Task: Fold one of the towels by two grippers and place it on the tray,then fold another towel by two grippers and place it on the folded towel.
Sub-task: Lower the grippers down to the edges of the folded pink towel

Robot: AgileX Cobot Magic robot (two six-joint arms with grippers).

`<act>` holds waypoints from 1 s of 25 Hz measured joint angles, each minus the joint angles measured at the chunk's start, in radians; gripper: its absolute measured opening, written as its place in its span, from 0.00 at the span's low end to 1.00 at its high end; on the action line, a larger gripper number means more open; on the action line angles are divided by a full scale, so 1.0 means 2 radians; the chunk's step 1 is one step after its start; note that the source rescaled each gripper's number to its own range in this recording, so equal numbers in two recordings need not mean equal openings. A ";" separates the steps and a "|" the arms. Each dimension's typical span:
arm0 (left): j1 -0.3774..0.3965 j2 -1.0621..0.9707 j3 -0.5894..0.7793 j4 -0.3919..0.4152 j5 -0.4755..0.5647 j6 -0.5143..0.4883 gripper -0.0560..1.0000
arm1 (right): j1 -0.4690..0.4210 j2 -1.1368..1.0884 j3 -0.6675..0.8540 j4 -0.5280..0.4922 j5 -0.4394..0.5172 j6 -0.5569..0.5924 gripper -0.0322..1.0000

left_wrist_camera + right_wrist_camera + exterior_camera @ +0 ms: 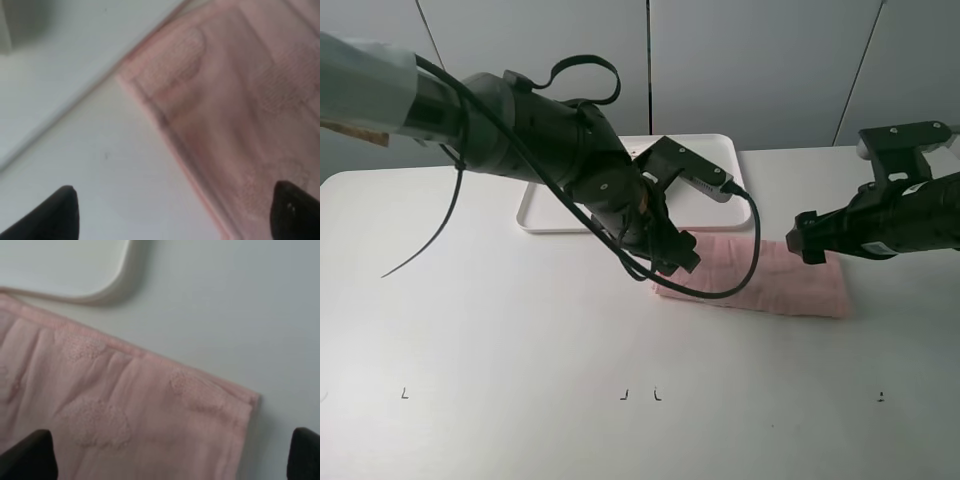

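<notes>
the left arm (pixel 540 130) looms closest to us, reaching across the table (pixel 470 320) with the left gripper (pixel 675 255) hanging over one short end of the pink towel (pixel 770 275). the right gripper (pixel 805 240) hangs over the other short end. both sets of jaws stand wide apart and hold nothing; in each wrist view the black fingertips (pixel 60 212) sit at opposite edges with cloth and bare table between them.

the pink towel lies folded flat on the table, just in front of the tray (pixel 715 150). its long axis runs from one gripper to the other. we judge each arm is nearest its own end, so a lift would carry the towel away from us onto the tray. we cannot find the cream towel; the left arm hides much of the tray.
</notes>
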 joint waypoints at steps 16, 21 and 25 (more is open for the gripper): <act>0.039 0.062 -0.154 -0.165 0.234 0.082 0.99 | -0.010 0.045 -0.171 -0.234 0.318 0.289 1.00; 0.042 0.068 -0.164 -0.171 0.230 0.080 0.99 | -0.010 0.045 -0.177 -0.251 0.340 0.321 1.00; 0.047 0.094 -0.190 -0.175 0.243 0.063 0.99 | -0.015 0.045 -0.179 -0.251 0.353 0.322 1.00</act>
